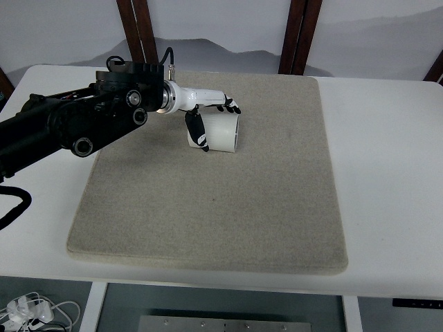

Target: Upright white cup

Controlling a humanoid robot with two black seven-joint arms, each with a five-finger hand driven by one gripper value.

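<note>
On the mat [208, 207] — robot hand [208, 114] straddling tipped white cup [220, 133].

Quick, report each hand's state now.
Left hand: open, fingers spread around the white cup lying on its side, not yet gripping.
Right hand: not in view.

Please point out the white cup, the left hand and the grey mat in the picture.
white cup [220, 131], head view, on its ribbed side wall; it lies on its side.
left hand [208, 111], head view, on the middle of the hand, over the cup.
grey mat [221, 207], head view, on its bare middle.
</note>
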